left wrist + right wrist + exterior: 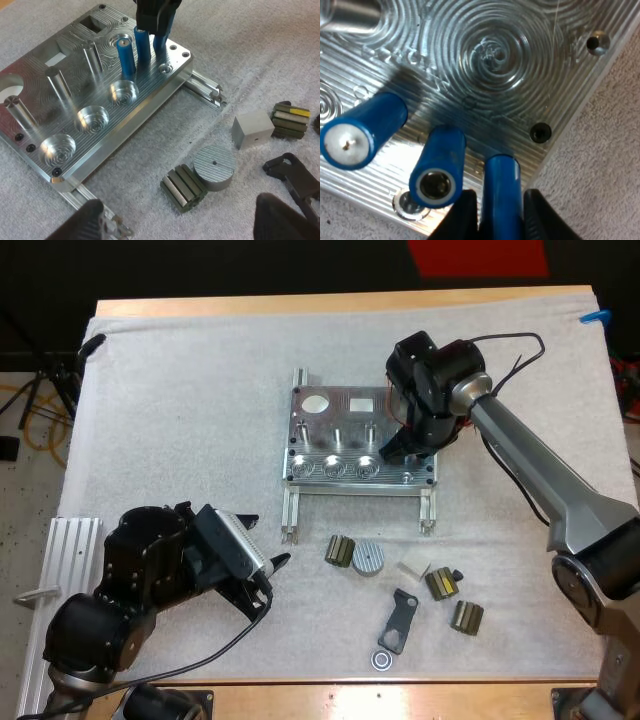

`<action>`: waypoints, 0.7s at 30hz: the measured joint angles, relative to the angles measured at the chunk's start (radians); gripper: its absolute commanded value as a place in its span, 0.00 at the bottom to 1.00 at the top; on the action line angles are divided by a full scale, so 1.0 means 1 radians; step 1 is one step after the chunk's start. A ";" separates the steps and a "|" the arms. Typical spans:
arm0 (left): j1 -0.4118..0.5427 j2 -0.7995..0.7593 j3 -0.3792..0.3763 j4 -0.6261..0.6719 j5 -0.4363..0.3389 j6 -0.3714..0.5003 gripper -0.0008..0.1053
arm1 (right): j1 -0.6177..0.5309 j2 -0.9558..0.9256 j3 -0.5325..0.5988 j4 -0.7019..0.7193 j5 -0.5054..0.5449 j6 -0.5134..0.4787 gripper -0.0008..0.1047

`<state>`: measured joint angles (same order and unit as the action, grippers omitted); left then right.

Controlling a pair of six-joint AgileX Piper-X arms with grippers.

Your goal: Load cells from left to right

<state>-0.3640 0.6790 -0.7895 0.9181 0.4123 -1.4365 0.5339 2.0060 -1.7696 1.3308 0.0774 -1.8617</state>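
- A white mat (180, 420) is covering the wooden counter (340, 302) and carrying a metal fixture (340, 415), with small dark parts (340, 551) lying on its near side.
- The right claw (395, 452) is reaching down over the fixture's right end, pinching a blue cylinder (502, 195) just beside two standing cylinders (440, 165).
- The left claw (272, 575) is hovering spread, near the fixture's near-left corner.

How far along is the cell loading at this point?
Done: nothing; the three round pockets in the fixture are empty. In hand: the right pincer is shut on one blue cell at the fixture's right end. Remaining: that cell, the two cells beside it.
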 measured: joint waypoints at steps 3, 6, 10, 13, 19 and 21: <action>0.000 0.000 0.000 0.000 0.000 0.000 0.58 | 0.000 0.000 0.000 -0.008 0.000 0.000 0.01; 0.000 0.000 0.000 0.000 0.000 0.000 0.58 | 0.000 0.000 0.000 -0.015 0.002 0.000 0.01; 0.000 0.000 0.000 0.000 0.000 0.000 0.58 | 0.000 0.000 0.000 -0.018 0.015 0.000 0.01; 0.000 0.000 0.000 0.000 0.001 0.000 0.58 | 0.000 0.000 0.000 -0.020 0.019 0.000 0.01; 0.000 0.000 0.000 0.000 0.001 0.000 0.58 | 0.000 0.007 0.000 -0.024 0.036 0.027 0.01; 0.000 0.000 0.000 0.000 0.001 0.000 0.58 | 0.000 0.007 0.000 -0.027 0.039 0.045 0.01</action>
<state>-0.3640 0.6790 -0.7895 0.9181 0.4134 -1.4365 0.5339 2.0130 -1.7696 1.3034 0.1167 -1.8168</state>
